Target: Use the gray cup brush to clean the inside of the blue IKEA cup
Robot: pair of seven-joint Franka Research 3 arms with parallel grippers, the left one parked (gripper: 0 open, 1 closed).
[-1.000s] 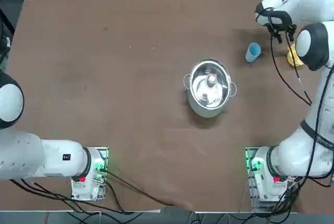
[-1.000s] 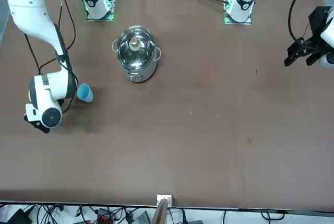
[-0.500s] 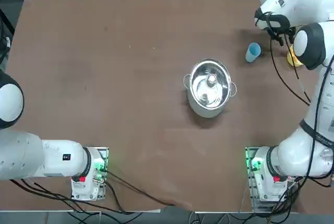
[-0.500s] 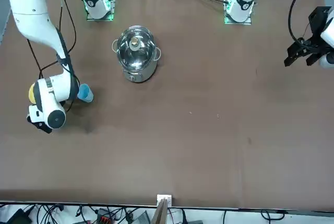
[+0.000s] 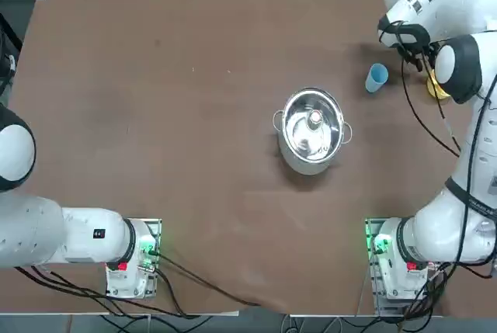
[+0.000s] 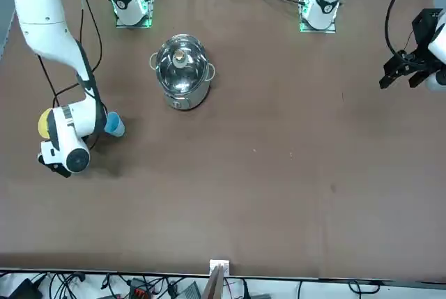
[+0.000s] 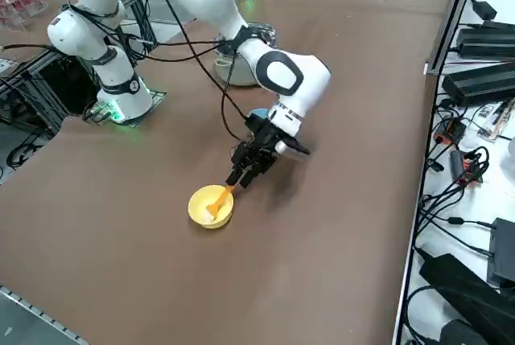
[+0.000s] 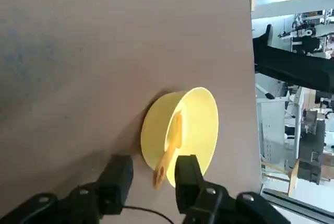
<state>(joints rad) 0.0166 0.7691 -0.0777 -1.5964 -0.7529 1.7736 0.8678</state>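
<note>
Yellow cup [image 8: 154,130] is observed upright on the table [image 5: 217,154], partly covered by the right arm [image 5: 466,77] in the top view. The gray cup brush [image 8: 175,143] is contained in it, handle outward; its head cannot be made out. The brush is tilted, its long axis laid slantwise across the cup's mouth, and the orange handle is carried over the rim, its free end pointed toward the right gripper [image 8: 155,165].

The gripper is positioned just over that end. Its fingers are parted, about halfway by eye, with the handle's tip seen between them in the wrist view; no grip on it is shown.

The blue IKEA cup [image 5: 377,78] is stood upright, its long axis vertical and its mouth facing up, between the yellow cup and the steel pot [image 5: 311,135], nearer the former. It is partly hidden by the arm in the right side view. The pot is closed by a lid [image 5: 313,125]; its contents are concealed.
</note>
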